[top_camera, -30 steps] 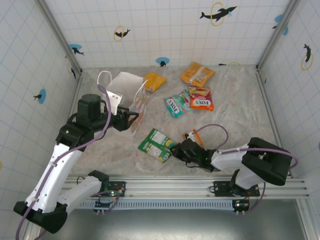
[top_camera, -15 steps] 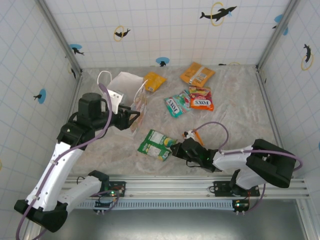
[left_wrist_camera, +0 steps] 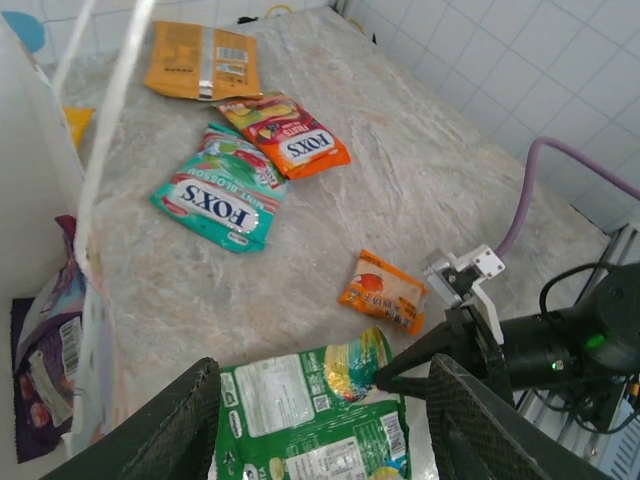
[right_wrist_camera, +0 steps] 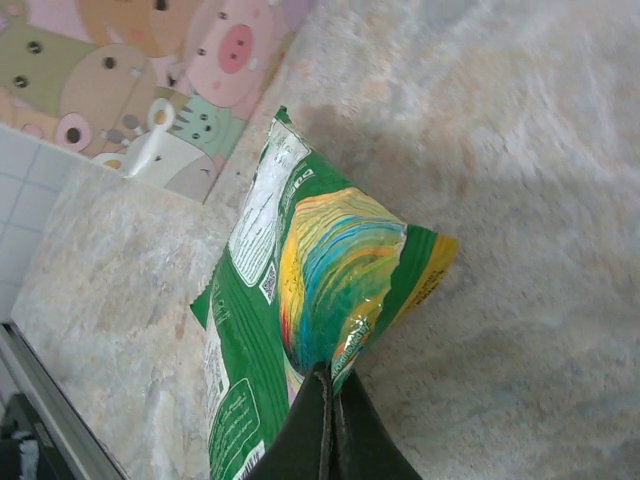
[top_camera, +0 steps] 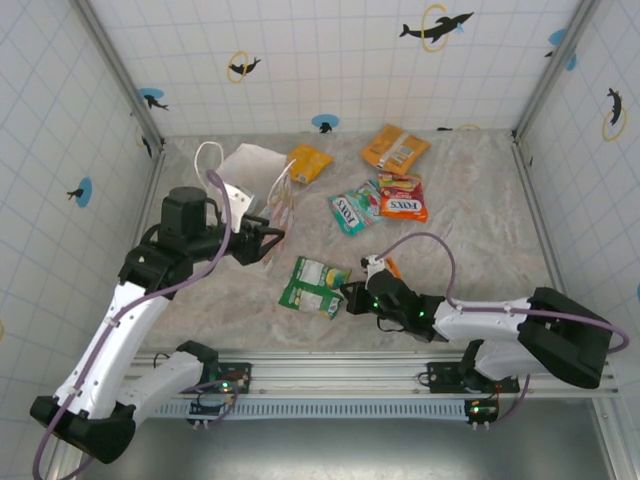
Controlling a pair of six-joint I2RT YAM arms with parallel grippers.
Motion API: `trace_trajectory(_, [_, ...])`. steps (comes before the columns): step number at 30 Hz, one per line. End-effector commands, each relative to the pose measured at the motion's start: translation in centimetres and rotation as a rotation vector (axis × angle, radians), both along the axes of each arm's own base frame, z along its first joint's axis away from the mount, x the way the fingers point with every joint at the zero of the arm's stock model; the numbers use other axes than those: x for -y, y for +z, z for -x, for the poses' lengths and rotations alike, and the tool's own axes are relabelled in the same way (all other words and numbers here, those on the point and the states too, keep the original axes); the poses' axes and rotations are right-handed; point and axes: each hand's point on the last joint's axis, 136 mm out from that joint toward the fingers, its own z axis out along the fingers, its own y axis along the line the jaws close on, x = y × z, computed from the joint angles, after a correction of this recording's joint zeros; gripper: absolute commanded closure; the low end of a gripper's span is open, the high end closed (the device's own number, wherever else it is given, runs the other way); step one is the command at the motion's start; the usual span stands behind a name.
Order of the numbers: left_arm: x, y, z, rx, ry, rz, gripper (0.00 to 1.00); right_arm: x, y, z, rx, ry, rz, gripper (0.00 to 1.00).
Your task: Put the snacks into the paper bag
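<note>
The right hand [top_camera: 347, 297] has just clamped shut on the right edge of the green foil snack packet [top_camera: 315, 285]. A second ago its jaws were a little apart at that same edge. In the right wrist view the black fingertips [right_wrist_camera: 328, 392] meet on the crimped seam, and the packet [right_wrist_camera: 300, 290] buckles upward from the pale marbled bench [top_camera: 470, 230]. It has stayed in about the same place over that second. The rest of the packet looks to lie on the bench, well short of the white paper carrier bag [top_camera: 250, 165] with its pastel cartoon band. The left hand [top_camera: 277, 234] waits beside the bag's mouth, its dark fingers [left_wrist_camera: 170, 430] spread with nothing between them. It has barely shifted in that second. A purple packet [left_wrist_camera: 45, 360] shows at the bag's open end, though whether it sits fully inside cannot be told. Five more snacks remain out on the bench. They are the teal FOXS packet [top_camera: 352, 211], the red-orange FOXS packet [top_camera: 402, 198], two orange-yellow packets [top_camera: 395, 147] and [top_camera: 308, 162] at the back, and a tiny orange sachet [left_wrist_camera: 383, 290] just beside the right hand. With the pinch made, the green packet looks ready to be lifted and carried left to the bag. Most of the job is still ahead.
</note>
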Motion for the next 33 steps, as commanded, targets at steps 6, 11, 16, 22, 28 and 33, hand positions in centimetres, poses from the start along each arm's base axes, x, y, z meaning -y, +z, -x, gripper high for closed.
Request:
trace_trajectory(6, [1.1, -1.6, 2.2, 0.146, -0.207, -0.015, 0.49, -0.7, 7.1, -2.4, 0.281, 0.159, 0.015, 1.0])
trace_trajectory(11, [1.5, -2.8, 3.2, 0.184, -0.304, -0.022, 0.5, -1.2, 10.0, -2.6, 0.429, 0.31, 0.076, 1.0])
trace_trajectory(16, [1.7, -4.0, 3.4, 0.202, -0.351, -0.045, 0.48, -1.6, 11.6, -2.2, 0.531, 0.479, 0.158, 1.0])
trace_trajectory(22, [2.5, -5.8, 3.8, 0.212, -0.409, -0.102, 0.4, -1.8, 12.5, -1.3, 0.585, 0.658, 0.227, 1.0])
trace_trajectory(28, [3.2, -6.9, 4.0, 0.222, -0.465, -0.133, 0.38, -2.5, 14.0, 0.6, 0.642, 0.838, 0.227, 1.0])
trace_trajectory(33, [3.6, -7.6, 3.7, 0.219, -0.479, -0.166, 0.36, -2.9, 15.6, 1.7, 0.713, 0.912, 0.193, 1.0])
